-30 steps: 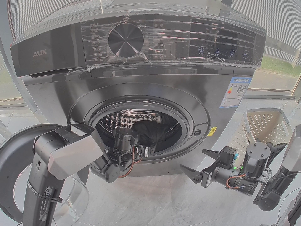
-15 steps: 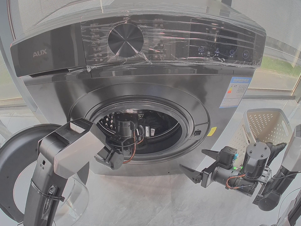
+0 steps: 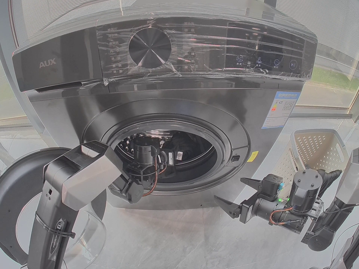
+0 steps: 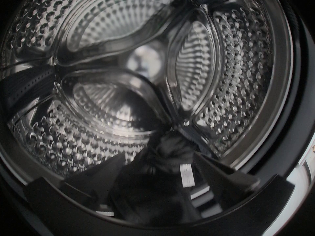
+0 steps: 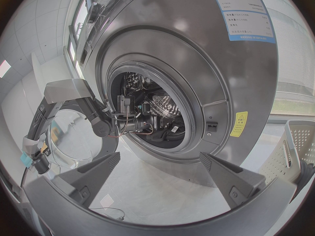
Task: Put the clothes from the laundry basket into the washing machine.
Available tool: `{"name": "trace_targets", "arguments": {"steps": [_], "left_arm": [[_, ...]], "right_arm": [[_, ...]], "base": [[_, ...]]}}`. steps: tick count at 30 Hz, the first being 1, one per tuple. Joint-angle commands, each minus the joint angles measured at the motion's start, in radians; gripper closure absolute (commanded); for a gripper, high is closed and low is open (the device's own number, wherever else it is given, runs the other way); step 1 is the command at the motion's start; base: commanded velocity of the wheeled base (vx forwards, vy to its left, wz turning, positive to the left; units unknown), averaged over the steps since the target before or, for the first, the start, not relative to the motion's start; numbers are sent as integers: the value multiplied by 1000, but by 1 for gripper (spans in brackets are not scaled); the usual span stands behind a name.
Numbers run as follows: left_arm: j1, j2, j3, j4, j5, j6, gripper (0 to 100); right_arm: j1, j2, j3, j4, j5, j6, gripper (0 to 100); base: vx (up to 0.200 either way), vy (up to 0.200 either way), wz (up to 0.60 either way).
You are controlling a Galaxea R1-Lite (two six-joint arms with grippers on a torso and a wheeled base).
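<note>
A glossy grey tiled floor (image 3: pixel 179 236) carries the washing machine (image 3: pixel 164 94) at the far centre. The white perforated laundry basket (image 3: pixel 318 146) sits on it just right of the machine.

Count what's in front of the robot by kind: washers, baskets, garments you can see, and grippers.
Washing machine: 1
Laundry basket: 1
Dark garments: 2, one in the drum and one over the basket's edge
Grippers: 2, left gripper and right gripper
Total: 6
</note>
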Motion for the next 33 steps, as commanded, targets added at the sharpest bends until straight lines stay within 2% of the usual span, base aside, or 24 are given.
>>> {"name": "trace_targets", "arguments": {"steps": [1, 9, 14, 19, 20, 25, 33], "left_arm": [[-27, -67, 135, 18, -22, 8, 0], [-36, -55, 165, 19, -41, 17, 0], [-29, -6, 145, 18, -48, 43, 0], [-23, 13, 137, 18, -47, 47, 0], [-24, 14, 137, 18, -47, 47, 100], [-24, 11, 132, 15, -48, 46, 100], [-9, 19, -27, 1, -21, 23, 100]], "right_arm": [[2, 3, 0, 0, 1, 0, 0], [13, 3, 2, 0, -1, 1, 0], [13, 1, 2, 0, -1, 1, 0], [13, 1, 0, 0, -1, 1, 0], [14, 1, 0, 0, -1, 1, 0], [14, -1, 0, 0, -1, 1, 0], [13, -4, -3, 0, -1, 3, 0]], "base": [[0, 0, 0], [0, 0, 0], [0, 0, 0], [0, 0, 0], [0, 0, 0], [0, 0, 0], [0, 0, 0]]}}
